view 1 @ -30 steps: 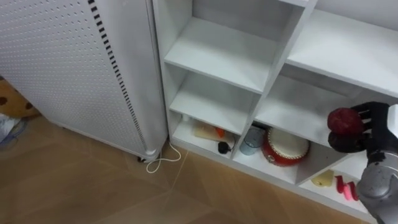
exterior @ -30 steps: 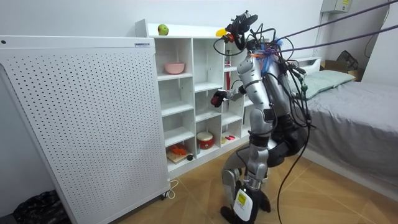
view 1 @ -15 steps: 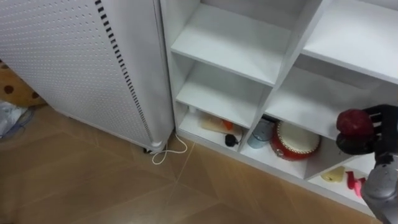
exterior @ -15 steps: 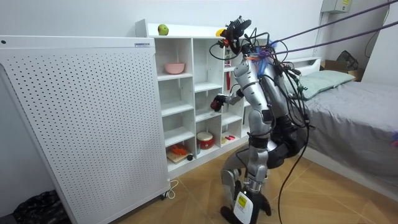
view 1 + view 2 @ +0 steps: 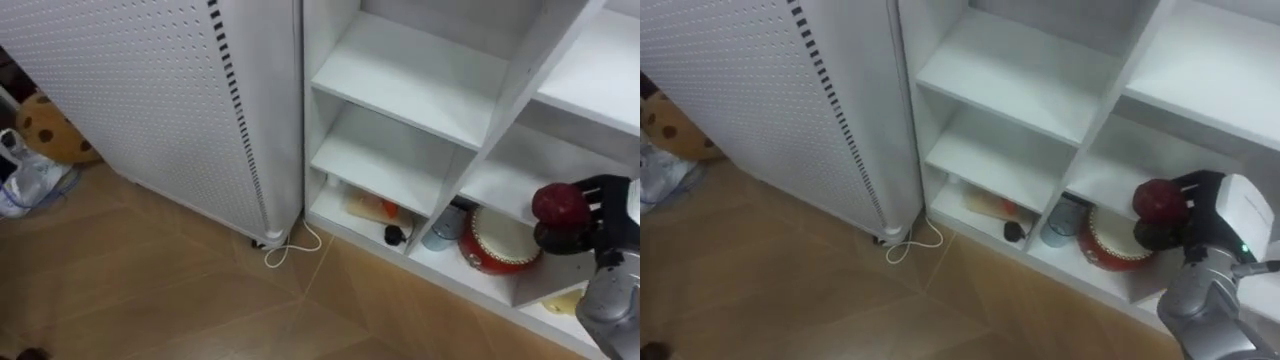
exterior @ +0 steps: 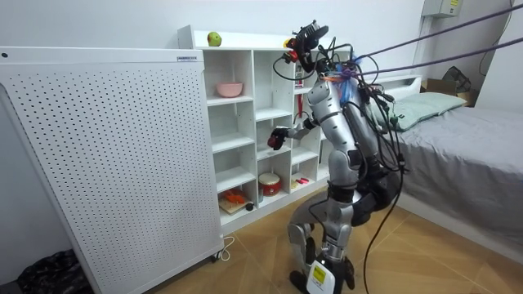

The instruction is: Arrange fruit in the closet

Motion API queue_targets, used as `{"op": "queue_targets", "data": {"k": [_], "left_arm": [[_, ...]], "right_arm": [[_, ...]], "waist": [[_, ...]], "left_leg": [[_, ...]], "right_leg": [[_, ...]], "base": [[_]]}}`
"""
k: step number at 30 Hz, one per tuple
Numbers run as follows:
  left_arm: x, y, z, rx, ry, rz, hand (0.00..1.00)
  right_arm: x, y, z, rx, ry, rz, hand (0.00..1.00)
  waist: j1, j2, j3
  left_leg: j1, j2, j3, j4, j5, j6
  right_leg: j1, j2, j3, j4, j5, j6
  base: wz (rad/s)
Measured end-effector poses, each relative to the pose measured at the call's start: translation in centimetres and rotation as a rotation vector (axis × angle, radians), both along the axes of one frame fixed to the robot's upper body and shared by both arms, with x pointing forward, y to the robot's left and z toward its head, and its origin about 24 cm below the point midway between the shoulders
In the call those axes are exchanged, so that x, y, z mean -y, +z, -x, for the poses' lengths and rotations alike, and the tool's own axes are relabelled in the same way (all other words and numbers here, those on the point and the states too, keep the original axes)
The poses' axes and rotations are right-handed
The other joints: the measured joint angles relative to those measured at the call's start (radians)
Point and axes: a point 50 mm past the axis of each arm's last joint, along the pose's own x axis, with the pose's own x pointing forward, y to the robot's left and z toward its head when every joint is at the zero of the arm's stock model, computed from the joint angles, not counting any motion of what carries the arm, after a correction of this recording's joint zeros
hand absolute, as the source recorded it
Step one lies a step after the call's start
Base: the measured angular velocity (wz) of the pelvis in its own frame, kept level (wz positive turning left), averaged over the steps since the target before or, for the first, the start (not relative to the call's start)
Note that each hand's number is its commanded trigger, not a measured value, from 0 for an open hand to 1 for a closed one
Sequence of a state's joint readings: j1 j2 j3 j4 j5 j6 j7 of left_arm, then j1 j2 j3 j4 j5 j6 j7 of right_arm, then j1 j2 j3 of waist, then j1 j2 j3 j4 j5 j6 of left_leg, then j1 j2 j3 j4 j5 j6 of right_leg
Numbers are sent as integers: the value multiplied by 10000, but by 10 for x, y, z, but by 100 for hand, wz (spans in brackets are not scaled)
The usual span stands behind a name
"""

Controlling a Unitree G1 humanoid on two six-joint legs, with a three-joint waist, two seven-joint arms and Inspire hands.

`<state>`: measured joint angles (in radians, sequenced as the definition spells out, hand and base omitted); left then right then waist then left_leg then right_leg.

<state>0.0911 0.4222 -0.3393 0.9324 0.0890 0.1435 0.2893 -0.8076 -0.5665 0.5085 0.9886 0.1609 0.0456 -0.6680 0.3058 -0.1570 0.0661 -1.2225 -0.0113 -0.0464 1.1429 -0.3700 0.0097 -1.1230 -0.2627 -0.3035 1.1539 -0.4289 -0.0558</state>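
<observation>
Fruit (image 5: 558, 203), round with no long axis evident, is clasped in the curled right hand (image 5: 598, 220), raised before the closet (image 5: 420, 80).

right arm bent and held forward, right hand (image 5: 603, 222) with fingers (image 5: 566, 238) curled round a red fruit (image 5: 558, 202).

Right hand (image 5: 603, 216), right edge of left eye view: cut by frame edge, inner side covered by dark red fruit (image 5: 558, 204) clasped in it.
Red round drum (image 5: 495, 248), bottom shelf: right part hidden behind fruit and hand.
Yellow item (image 5: 566, 300), lower right corner: partly covered by forearm, kind not told.
Orange-tan items (image 5: 372, 207), lower middle compartment: half hidden under shelf board, not identified.
Brown spotted thing (image 5: 48, 128), left edge: partly hidden behind perforated panel (image 5: 130, 80).
Yellow object (image 6: 289, 42) atop closet (image 6: 252, 106), room view: partly hidden by robot's head.
</observation>
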Motion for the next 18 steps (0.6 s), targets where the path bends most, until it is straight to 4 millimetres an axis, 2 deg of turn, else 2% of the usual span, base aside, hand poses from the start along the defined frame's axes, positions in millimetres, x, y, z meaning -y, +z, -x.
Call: {"op": "queue_targets", "data": {"k": [8, 13, 15, 18], "left_arm": [[1, 0, -3, -29, -38, 152, 0], [0, 2, -9, 108, 50, 236, 0], [-1, 4, -13, 227, 36, 197, 0], [-4, 6, -16, 326, -18, 124, 0]], "right_arm": [[-13, -6, -3, -516, 784, 593, 100], [-16, -14, -2, -1103, 1015, 208, 100], [-16, -16, -2, -1148, 1006, -295, 100], [-14, -17, -2, -998, 798, -1321, 100]], "waist": [[252, -20, 12], [246, -221, 131], [242, -310, 182], [243, -345, 194]], "left_leg": [[198, 26, 46, 31, -77, 134], [443, 7, 30, -19, -122, 117], [587, 61, -6, -89, -122, 129], [721, 196, -152, -145, -139, 153]], "right_leg": [[200, 2, 75, -61, 45, 116], [491, -91, 3, -108, -15, 141], [714, -8, -93, -290, 4, 162], [1054, 154, -339, -650, 103, 166]], "base": [[-3], [5], [0], [-7]]}}
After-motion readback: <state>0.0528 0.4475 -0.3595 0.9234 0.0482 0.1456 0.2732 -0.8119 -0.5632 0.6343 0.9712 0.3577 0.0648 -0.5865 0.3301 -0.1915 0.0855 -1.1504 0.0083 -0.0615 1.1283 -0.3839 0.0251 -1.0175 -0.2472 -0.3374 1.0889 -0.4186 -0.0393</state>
